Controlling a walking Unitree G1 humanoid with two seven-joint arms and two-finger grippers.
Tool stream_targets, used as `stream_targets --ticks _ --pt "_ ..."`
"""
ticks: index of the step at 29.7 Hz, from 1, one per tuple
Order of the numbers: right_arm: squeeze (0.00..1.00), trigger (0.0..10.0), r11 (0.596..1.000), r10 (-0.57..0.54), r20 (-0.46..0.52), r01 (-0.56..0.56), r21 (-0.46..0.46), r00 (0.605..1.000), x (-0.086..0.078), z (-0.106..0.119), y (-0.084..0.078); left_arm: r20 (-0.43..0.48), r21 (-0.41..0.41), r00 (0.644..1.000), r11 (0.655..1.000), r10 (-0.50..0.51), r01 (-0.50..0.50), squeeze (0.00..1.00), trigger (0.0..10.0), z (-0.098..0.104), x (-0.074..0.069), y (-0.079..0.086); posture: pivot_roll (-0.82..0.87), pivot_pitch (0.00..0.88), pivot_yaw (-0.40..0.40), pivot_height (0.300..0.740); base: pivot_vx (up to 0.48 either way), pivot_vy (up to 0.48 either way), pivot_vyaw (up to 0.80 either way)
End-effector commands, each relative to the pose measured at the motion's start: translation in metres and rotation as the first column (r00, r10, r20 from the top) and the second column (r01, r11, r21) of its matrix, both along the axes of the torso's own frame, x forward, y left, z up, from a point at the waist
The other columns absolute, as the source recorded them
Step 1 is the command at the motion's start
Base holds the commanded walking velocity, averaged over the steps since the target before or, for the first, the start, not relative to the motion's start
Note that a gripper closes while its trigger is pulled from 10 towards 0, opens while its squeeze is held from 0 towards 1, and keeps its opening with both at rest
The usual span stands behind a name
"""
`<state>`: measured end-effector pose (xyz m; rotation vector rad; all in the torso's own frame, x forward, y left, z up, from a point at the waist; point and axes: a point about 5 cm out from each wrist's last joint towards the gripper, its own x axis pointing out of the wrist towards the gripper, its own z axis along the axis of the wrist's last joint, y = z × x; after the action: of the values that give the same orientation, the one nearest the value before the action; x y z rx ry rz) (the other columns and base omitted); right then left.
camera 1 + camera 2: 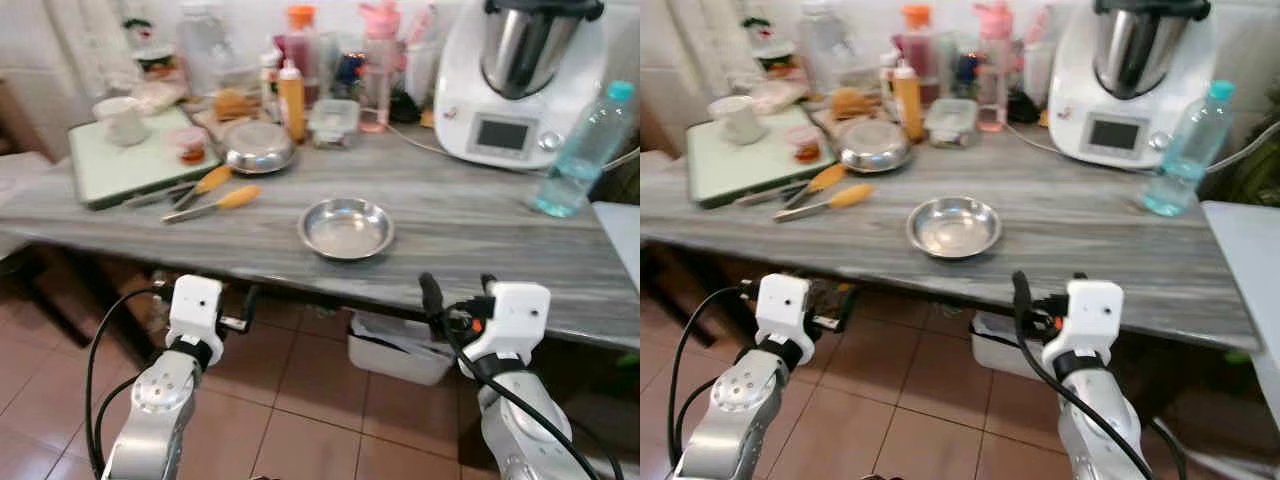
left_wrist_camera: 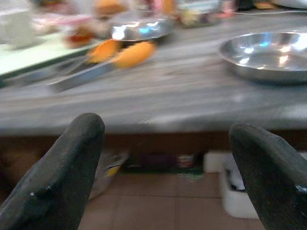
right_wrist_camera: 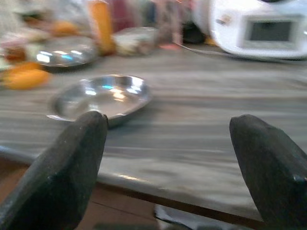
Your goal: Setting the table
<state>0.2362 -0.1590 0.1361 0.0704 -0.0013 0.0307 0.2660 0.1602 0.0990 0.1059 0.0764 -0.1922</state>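
A shallow steel bowl sits empty near the front edge of the grey wooden table. Two utensils with orange handles lie to its left, beside a second steel dish that rests upside down. My left gripper is open and hangs in front of the table edge, below the utensils. My right gripper is open too, higher than the table edge and just right of the bowl. Neither holds anything.
A green cutting board with a white mug lies at the back left. Bottles and jars crowd the back, with a white kitchen machine and a water bottle at the right. A white bin stands under the table.
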Motion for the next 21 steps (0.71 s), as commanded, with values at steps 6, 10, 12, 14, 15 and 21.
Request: stream_targets --ticks 6,10,12,14,15,21 --pt "0.0 10.0 0.996 -0.076 -0.021 0.077 0.033 0.997 -0.0016 -0.0013 -0.0112 -0.022 -0.003 1.0 1.0 -0.021 0.021 0.0 10.0 -0.001 0.0005 -0.0013 -0.08 0.0 0.056 0.74 -0.316 0.0 0.0" --pt "0.0 10.0 0.994 -0.107 -0.005 0.107 0.027 0.994 -0.0017 0.0026 -0.0129 -0.031 0.003 0.999 1.0 -0.03 0.03 0.0 10.0 -0.0009 0.0005 -0.0005 -0.08 0.0 0.063 0.74 -0.319 0.0 0.0" --pt "0.0 10.0 0.992 -0.123 0.004 0.123 0.029 0.992 -0.0012 0.0049 -0.0141 -0.031 0.005 0.999 0.999 -0.033 0.033 0.0 10.0 -0.0006 0.0009 0.0 -0.08 0.0 0.068 0.74 -0.315 0.0 0.0" --pt "0.0 10.0 0.992 -0.125 0.003 0.125 0.033 0.992 -0.0003 0.006 -0.0144 -0.031 0.008 0.999 0.999 -0.04 0.04 0.0 10.0 0.0002 0.0019 0.0 -0.08 0.0 0.073 0.74 -0.317 0.0 0.0" --pt "0.0 10.0 0.991 -0.128 0.002 0.128 0.033 0.992 -0.0002 0.0058 -0.0146 -0.031 0.009 0.999 0.999 -0.043 0.043 0.0 10.0 0.0004 0.0022 -0.0002 -0.08 0.0 0.073 0.74 -0.311 0.0 0.0" --pt "0.0 10.0 0.99 -0.136 -0.015 0.136 0.035 0.991 -0.0024 0.0011 -0.0131 -0.027 0.011 0.997 0.998 -0.067 0.067 0.0 10.0 0.0021 0.0041 -0.0019 -0.08 0.0 0.088 0.74 -0.283 0.0 -0.66"
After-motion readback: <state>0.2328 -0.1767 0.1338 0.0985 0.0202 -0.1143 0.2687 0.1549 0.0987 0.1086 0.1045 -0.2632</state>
